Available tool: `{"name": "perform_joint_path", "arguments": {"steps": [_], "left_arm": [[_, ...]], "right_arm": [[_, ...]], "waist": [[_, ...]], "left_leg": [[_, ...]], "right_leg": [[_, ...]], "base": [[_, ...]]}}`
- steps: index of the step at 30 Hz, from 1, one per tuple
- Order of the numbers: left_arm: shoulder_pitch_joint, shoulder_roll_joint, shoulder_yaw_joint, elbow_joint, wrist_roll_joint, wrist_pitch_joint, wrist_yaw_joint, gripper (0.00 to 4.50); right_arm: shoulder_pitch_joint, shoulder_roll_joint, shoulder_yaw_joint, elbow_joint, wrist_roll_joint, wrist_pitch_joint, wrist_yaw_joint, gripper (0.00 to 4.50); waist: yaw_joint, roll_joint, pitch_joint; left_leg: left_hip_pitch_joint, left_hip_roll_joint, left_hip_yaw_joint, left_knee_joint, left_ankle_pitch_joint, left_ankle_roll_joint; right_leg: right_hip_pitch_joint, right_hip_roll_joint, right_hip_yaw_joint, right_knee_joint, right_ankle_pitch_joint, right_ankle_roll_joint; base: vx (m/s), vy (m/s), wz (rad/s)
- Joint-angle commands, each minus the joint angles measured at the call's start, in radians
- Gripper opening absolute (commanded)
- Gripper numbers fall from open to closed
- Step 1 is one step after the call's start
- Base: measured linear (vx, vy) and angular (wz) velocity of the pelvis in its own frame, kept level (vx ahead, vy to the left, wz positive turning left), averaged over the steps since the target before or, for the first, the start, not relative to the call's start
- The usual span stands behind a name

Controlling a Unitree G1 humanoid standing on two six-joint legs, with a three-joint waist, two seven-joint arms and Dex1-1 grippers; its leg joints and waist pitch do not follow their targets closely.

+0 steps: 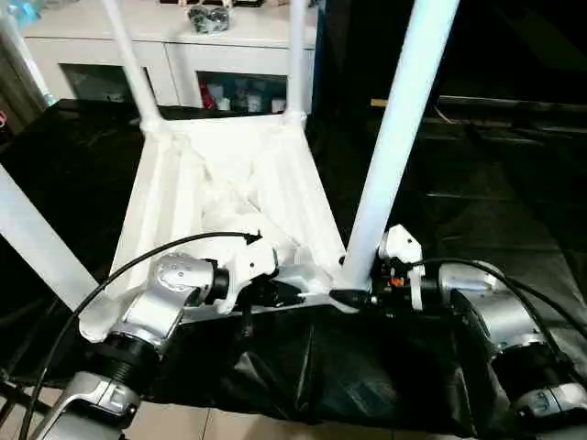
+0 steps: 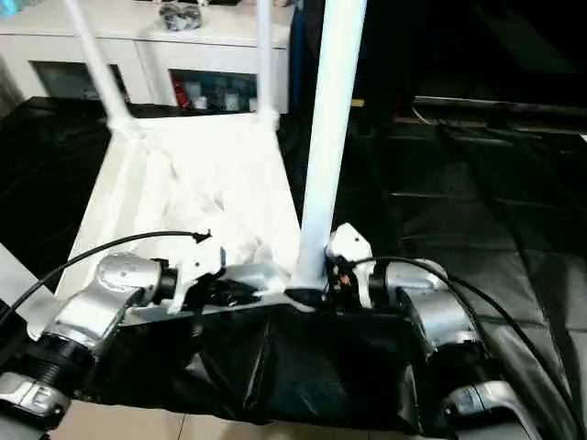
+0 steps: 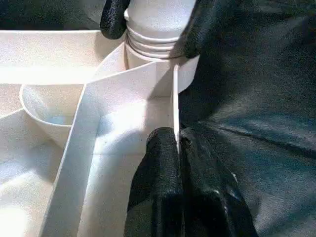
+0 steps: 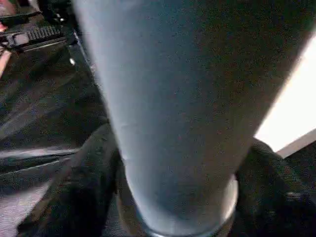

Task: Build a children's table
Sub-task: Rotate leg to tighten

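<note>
1. On the black-draped work table (image 1: 514, 211), the tabletop (image 1: 229, 197) of the children's table lies upside down, ribbed underside facing up, its near edge close to the table's front edge.
2. All four legs stand upright in the corner sockets: far-left leg (image 1: 128, 60), far-right leg (image 1: 297, 55), near-left leg (image 1: 32, 240), near-right leg (image 1: 404, 128).
3. The near-right leg seats in the near-right corner socket (image 3: 163, 47); ridged rings at its base are visible just above the socket rim in the left wrist view.
4. Left gripper (image 3: 178, 143): closed, its two black fingers pinching the thin rim wall of the tabletop along the near edge, just beside the near-right socket.
5. Right gripper (image 1: 353, 298): its fingers (image 3: 114, 19) straddle the base of the near-right leg, one on each side. Right wrist view shows the leg between them at close range. Cannot tell whether they press on the leg or merely flank it.
6. Black cables loop over both silver forearms, left forearm (image 1: 160, 307) and right forearm (image 1: 500, 316).
7. Beyond the work table, a white glass-door cabinet (image 1: 183, 55) stands against the far side.
</note>
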Motion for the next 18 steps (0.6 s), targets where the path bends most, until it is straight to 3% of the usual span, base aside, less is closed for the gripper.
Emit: {"name": "perform_joint_path", "arguments": {"steps": [1, 5, 9, 13, 17, 18], "left_arm": [[-0.001, -0.004, -0.027, -0.031, -0.011, -0.007, -0.020, 0.00], [-0.004, -0.001, -0.029, -0.023, -0.014, -0.012, -0.022, 0.00], [-0.017, -0.050, -0.009, 0.001, 0.020, -0.013, 0.100, 0.00], [-0.038, -0.109, 0.020, 0.032, 0.041, -0.009, 0.242, 0.00], [-0.049, -0.167, 0.036, 0.037, 0.050, 0.017, 0.356, 0.00], [-0.049, -0.199, 0.038, 0.031, 0.061, 0.040, 0.416, 0.00]], "right_arm": [[0.008, -0.006, 0.023, -0.031, 0.007, 0.007, 0.036, 2.87], [0.023, -0.013, 0.039, -0.046, 0.003, 0.033, 0.046, 2.71], [0.047, 0.057, 0.017, -0.035, -0.002, 0.054, -0.083, 2.65], [0.039, 0.139, -0.015, 0.018, -0.037, 0.036, -0.267, 2.64], [0.021, 0.241, -0.048, 0.061, -0.058, 0.052, -0.478, 2.63], [0.011, 0.304, -0.053, 0.073, -0.074, 0.064, -0.586, 2.63]], "waist": [[-0.001, -0.008, -0.056], [0.001, -0.009, -0.057], [-0.001, -0.011, -0.056], [-0.012, -0.011, -0.049], [-0.033, -0.011, -0.046], [-0.036, -0.010, -0.046]], "left_leg": [[-0.005, -0.012, 0.029, -0.055, -0.201, 0.083], [-0.006, -0.013, 0.029, -0.054, -0.194, 0.081], [-0.007, -0.014, 0.029, -0.055, -0.193, 0.076], [-0.005, -0.019, 0.024, -0.063, -0.277, 0.032], [-0.007, -0.024, 0.018, -0.066, -0.326, 0.012], [-0.008, -0.026, 0.017, -0.065, -0.325, 0.010]], "right_leg": [[0.070, -0.012, 0.014, -0.058, -0.195, -0.232], [0.072, -0.012, 0.015, -0.058, -0.194, -0.228], [0.070, -0.013, 0.016, -0.061, -0.209, -0.218], [0.063, -0.014, 0.013, -0.079, -0.390, -0.151], [0.059, -0.012, 0.009, -0.092, -0.506, -0.093], [0.058, -0.013, 0.008, -0.094, -0.523, -0.080]], "base": [[0.000, 0.000, 0.00], [0.000, 0.000, 0.00], [0.000, 0.000, 0.00], [0.000, 0.000, 0.00], [0.000, 0.000, 0.00], [0.000, 0.000, 0.00]]}}
